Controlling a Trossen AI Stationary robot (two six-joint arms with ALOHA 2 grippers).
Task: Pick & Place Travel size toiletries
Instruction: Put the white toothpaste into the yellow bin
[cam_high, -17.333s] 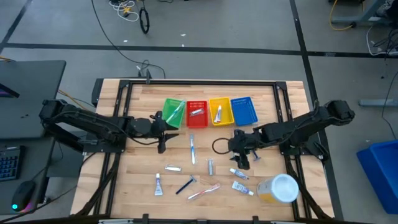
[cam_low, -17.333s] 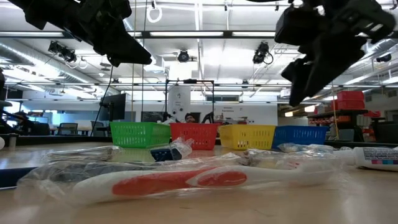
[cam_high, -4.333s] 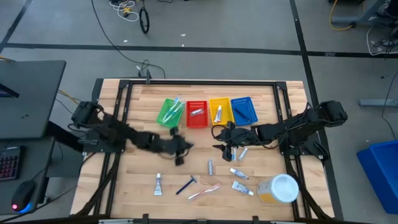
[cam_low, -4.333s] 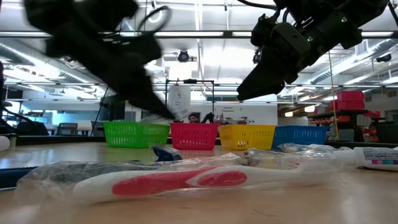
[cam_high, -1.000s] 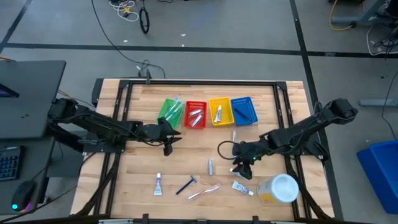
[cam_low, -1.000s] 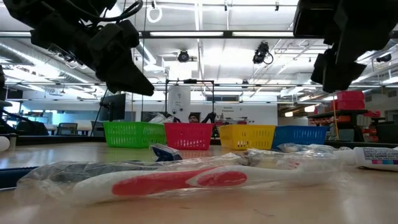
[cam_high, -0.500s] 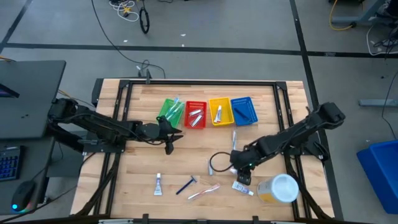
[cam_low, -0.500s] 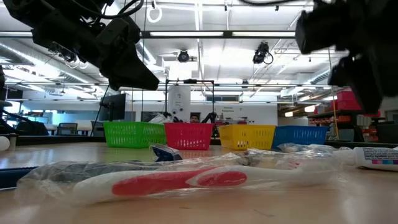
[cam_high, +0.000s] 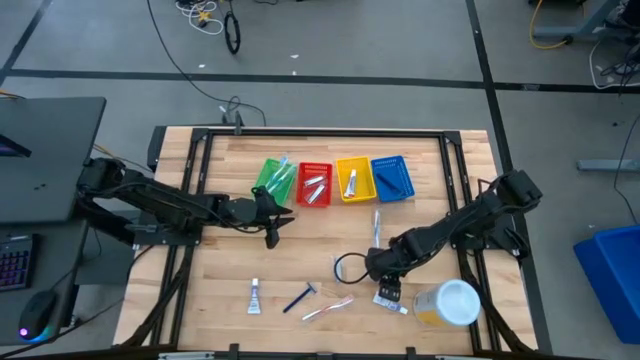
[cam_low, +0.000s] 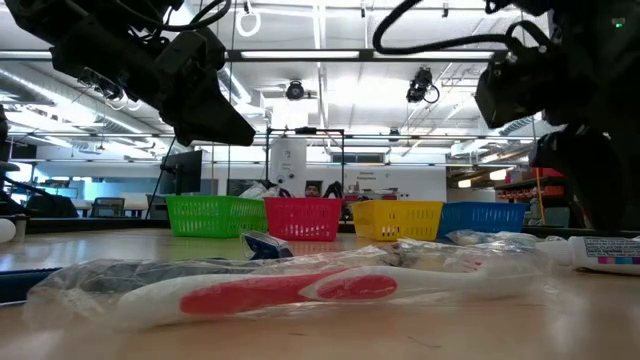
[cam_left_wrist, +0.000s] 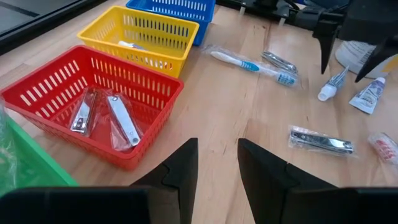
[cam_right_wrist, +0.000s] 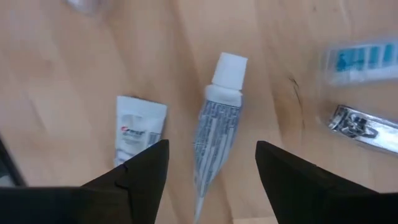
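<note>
My right gripper (cam_right_wrist: 211, 163) is open and points down over a white-blue tube (cam_right_wrist: 217, 134) lying flat on the wood, one finger on either side, not touching. A second small tube (cam_right_wrist: 138, 129) lies beside it. In the high view this gripper (cam_high: 384, 280) hangs near the table's front right. My left gripper (cam_left_wrist: 217, 165) is open with nothing between its fingers, hovering near the red basket (cam_left_wrist: 37, 93), which holds two silvery clippers. A blue toothbrush (cam_high: 377, 225), another tube (cam_high: 254, 296), a dark razor (cam_high: 300, 297) and a pink toothbrush (cam_high: 328, 308) lie loose on the table.
Green (cam_high: 277, 181), red (cam_high: 315, 184), yellow (cam_high: 353, 180) and blue (cam_high: 392, 177) baskets stand in a row at the far middle. A white-lidded yellow jar (cam_high: 447, 303) lies at the front right, close to my right gripper. A silvery clipper (cam_left_wrist: 320, 142) lies mid-table.
My right gripper has moved toward the table's near edge and down, tipping from slanted to pointing nearly straight down over the white-blue tube. My left gripper has moved down a little.
</note>
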